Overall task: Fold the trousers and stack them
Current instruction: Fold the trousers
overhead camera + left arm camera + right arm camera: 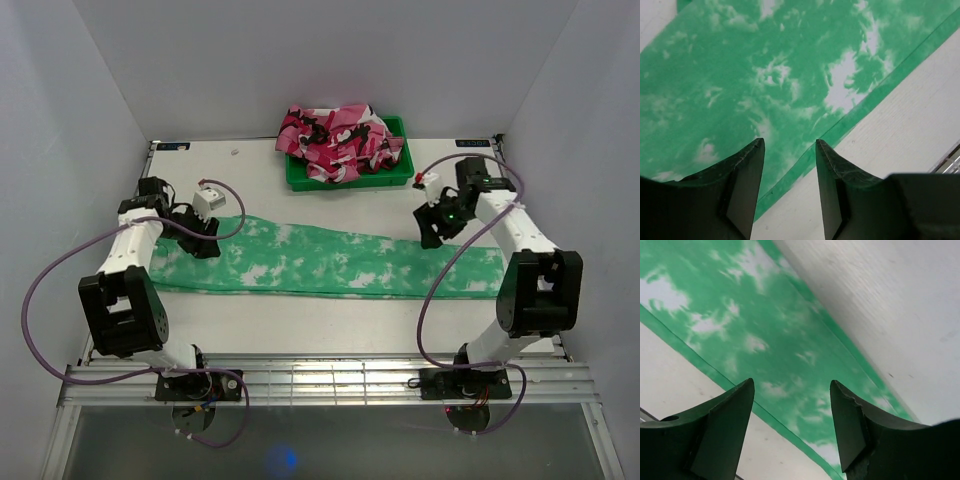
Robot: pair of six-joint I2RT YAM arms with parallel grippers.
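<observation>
The trousers (330, 262) lay flat on the white counter (300, 325) as one long green band, stretched from the left side to the right side. The left tool (789, 144) hung over the left end of the cloth, near its hem, with the jaws apart and nothing between them. The right tool (792, 385) hung over the right end, also with the jaws apart and empty. At the far edge of the counter stood a green tray (400, 180), apart from the trousers, and it held a crumpled pink, white and black cloth (340, 140).
</observation>
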